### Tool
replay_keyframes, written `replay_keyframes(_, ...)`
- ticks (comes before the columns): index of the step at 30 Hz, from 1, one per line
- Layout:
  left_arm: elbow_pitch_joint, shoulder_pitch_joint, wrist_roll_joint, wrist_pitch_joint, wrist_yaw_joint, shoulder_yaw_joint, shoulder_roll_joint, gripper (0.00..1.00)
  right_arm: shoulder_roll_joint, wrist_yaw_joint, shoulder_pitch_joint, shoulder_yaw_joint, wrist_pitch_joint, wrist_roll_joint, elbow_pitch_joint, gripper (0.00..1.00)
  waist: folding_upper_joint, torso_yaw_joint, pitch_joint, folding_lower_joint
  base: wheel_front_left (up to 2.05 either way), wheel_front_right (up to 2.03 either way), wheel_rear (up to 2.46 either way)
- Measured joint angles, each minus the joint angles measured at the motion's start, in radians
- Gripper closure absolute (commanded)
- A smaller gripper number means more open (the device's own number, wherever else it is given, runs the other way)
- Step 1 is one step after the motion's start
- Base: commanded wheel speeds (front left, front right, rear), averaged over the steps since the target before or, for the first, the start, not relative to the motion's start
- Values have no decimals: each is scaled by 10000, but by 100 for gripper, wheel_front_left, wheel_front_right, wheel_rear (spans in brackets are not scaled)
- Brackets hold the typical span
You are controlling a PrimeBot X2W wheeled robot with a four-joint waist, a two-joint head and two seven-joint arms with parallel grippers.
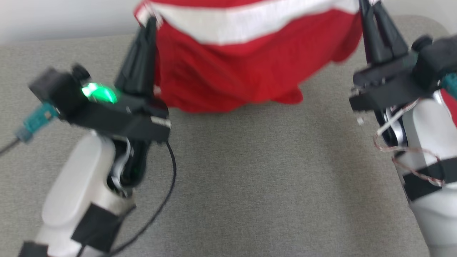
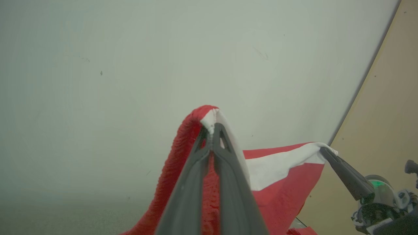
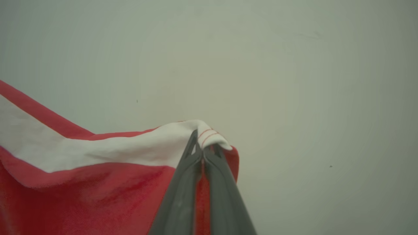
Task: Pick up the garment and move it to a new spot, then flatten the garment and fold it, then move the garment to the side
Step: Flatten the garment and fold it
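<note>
The garment [image 1: 242, 64] is red with a broad white band and hangs spread in the air between my two grippers, its lower edge drooping toward the grey surface. My left gripper [image 1: 151, 21] is shut on the garment's left corner; in the left wrist view the cloth [image 2: 192, 137] bunches over the pinched fingertips of that gripper [image 2: 213, 130]. My right gripper [image 1: 364, 7] is shut on the right corner at the top of the head view. The right wrist view has the white band [image 3: 147, 147] wrapped over the tips of that gripper [image 3: 200, 138]. The right gripper [image 2: 326, 151] also appears in the left wrist view.
A grey fabric surface [image 1: 250, 178] spreads below the hanging cloth. A pale wall [image 2: 130, 65] stands behind it, and a tan panel [image 2: 385, 114] sits at the right of the left wrist view. A black cable [image 1: 167, 185] loops from my left arm.
</note>
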Motion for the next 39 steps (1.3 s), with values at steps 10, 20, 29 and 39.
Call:
replay_keyframes(10, -819, 2758, -464, 0, 0, -351, 121, 100, -825, 0, 3430, -857, 1202, 176, -2230, 100, -1, 361, -627, -2, 0, 0, 0)
replay_keyframes(20, -1383, 5242, -1170, 0, 0, -876, 334, 100, -516, 0, 6956, -1925, 3114, 660, -4631, 100, -1, 564, -1232, -3, 0, 0, 0)
replay_keyframes(29, -1645, 6394, -2692, 911, 0, -1933, 1404, 100, -314, 0, 8787, -1814, 5037, 3010, -5467, 100, -1, 563, -1493, -2, 0, 0, 0)
replay_keyframes(39, -1762, 7018, -3695, 1567, 0, -2163, 2226, 100, -316, 0, 9981, -2320, 7536, 4558, -5756, 100, -2, 567, -1601, -2, 0, 0, 0)
